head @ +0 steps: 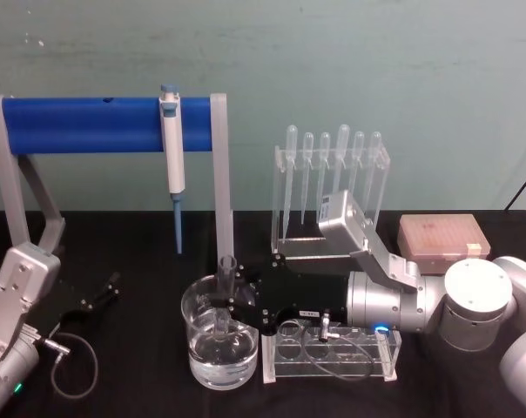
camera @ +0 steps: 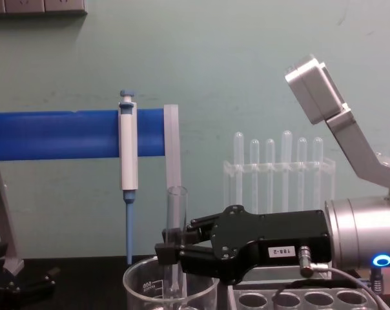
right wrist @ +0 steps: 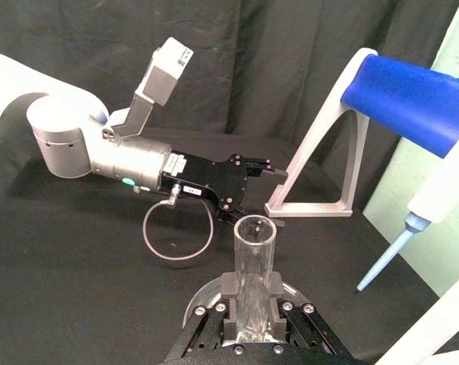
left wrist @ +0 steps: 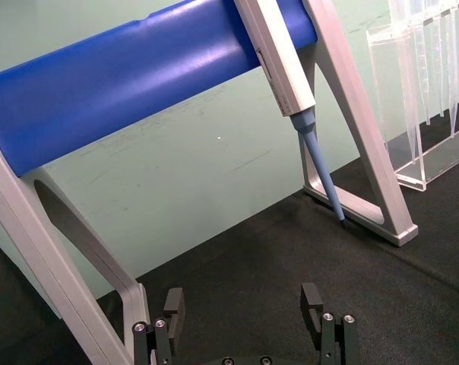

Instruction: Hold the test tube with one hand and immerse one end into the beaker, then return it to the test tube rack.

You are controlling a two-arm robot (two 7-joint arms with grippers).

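The test tube [head: 227, 268] stands upright with my right gripper [head: 229, 300] shut on its middle. Its rounded lower end sits inside the beaker [head: 198, 347], down in the clear liquid. From the side, in the chest view, the tube [camera: 177, 213] rises out of the beaker [camera: 141, 284] and the right gripper [camera: 172, 249] clamps it just above the rim. In the right wrist view the tube [right wrist: 254, 258] stands between the black fingers [right wrist: 229, 287]. My left gripper [head: 102, 293] rests open at the table's left, with nothing between its fingers [left wrist: 314, 301].
A white-and-blue pipettor [head: 171, 161] hangs on the blue-barred stand [head: 89, 124] behind the beaker. A clear rack of pipettes [head: 333, 187] stands at the back, a clear rack with round holes [head: 333, 355] under my right wrist, and a pink box [head: 442, 235] at the right.
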